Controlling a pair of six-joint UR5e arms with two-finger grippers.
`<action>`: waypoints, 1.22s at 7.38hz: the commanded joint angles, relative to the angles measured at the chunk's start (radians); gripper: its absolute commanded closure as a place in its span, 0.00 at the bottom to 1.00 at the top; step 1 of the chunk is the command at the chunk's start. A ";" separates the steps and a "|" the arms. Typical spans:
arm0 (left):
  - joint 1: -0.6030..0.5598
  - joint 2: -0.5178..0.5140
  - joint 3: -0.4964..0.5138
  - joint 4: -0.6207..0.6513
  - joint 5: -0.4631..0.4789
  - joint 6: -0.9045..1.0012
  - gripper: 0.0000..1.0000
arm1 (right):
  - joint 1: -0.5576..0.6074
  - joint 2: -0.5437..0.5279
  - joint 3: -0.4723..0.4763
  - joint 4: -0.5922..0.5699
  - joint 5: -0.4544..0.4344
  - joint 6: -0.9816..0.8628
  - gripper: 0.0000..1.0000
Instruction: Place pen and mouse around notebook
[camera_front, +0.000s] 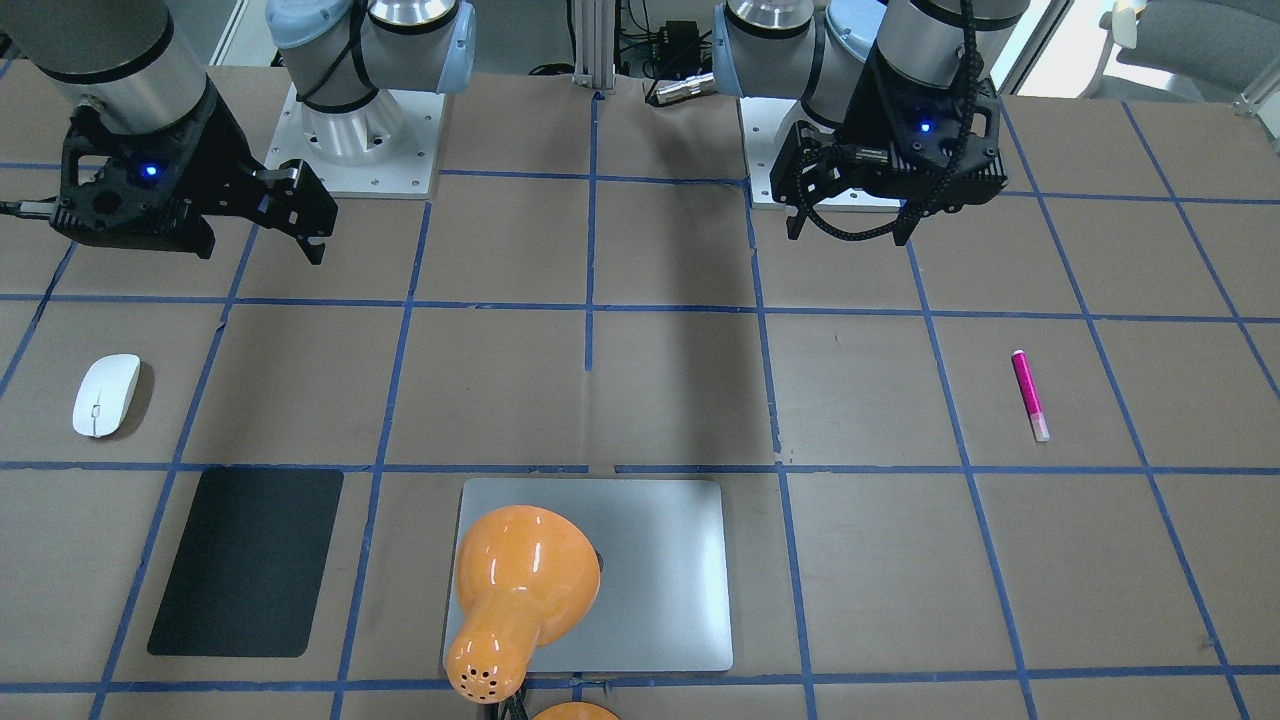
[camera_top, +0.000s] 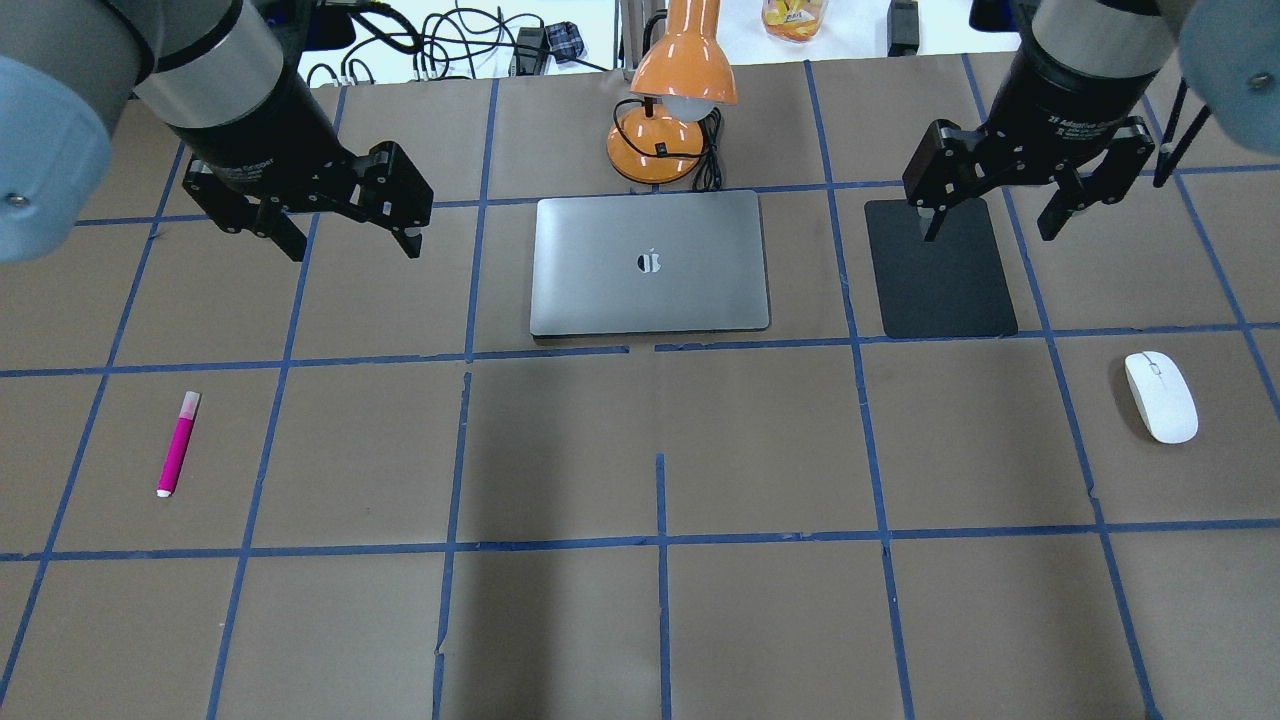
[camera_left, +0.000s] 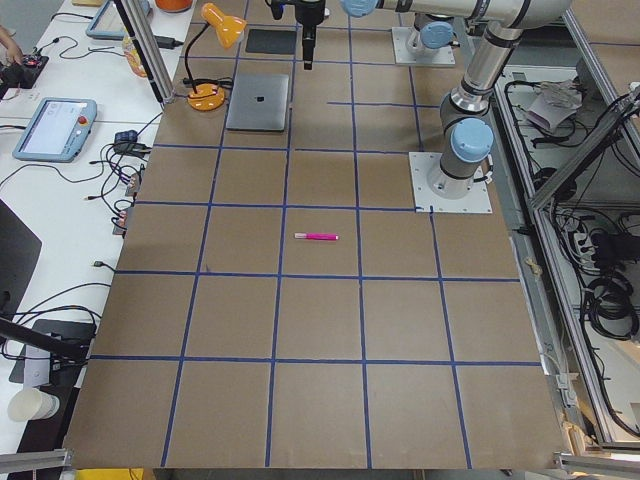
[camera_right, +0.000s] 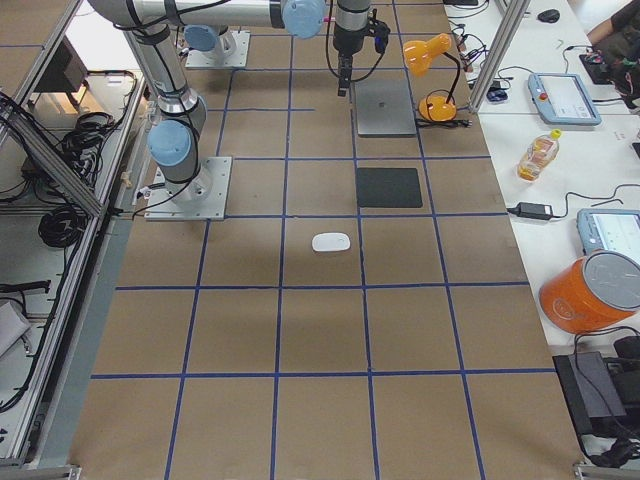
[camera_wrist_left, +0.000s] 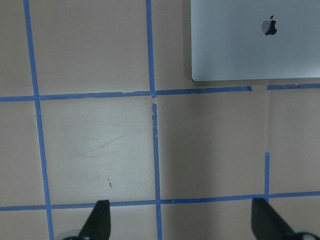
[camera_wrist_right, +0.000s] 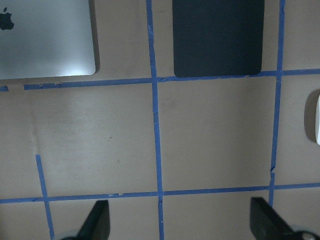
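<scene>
The pen (camera_top: 179, 444) lies well left of the notebook (camera_top: 650, 262), mouse (camera_top: 1161, 396) well right.

Table (camera_top: 640, 620): brown surface, marked off by a blue tape grid (camera_top: 660, 545). An orange desk lamp (camera_top: 688, 68) stands at the far edge, beyond and between the fingers of the left gripper (camera_top: 355, 250) and right gripper (camera_top: 987, 232). The white side bench (camera_right: 590, 180) carries cables, a bottle (camera_right: 538, 155) and an orange canister (camera_right: 592, 290). An aluminium frame post (camera_right: 500, 55) stands at the bench edge.

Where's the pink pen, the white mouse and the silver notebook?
pen (camera_top: 178, 445): overhead view, middle of its pink barrel.
mouse (camera_top: 1161, 396): overhead view, middle of its white top.
notebook (camera_top: 650, 288): overhead view, lid just below the logo.
</scene>
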 joint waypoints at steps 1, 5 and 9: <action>0.000 0.006 -0.001 -0.002 0.003 -0.003 0.00 | 0.000 0.001 0.000 0.000 0.000 0.000 0.00; 0.030 0.042 -0.025 -0.040 0.048 0.001 0.00 | -0.067 0.016 0.002 -0.034 -0.012 -0.088 0.00; 0.395 0.014 -0.203 0.102 0.147 0.466 0.00 | -0.340 0.204 0.003 -0.232 -0.010 -0.415 0.00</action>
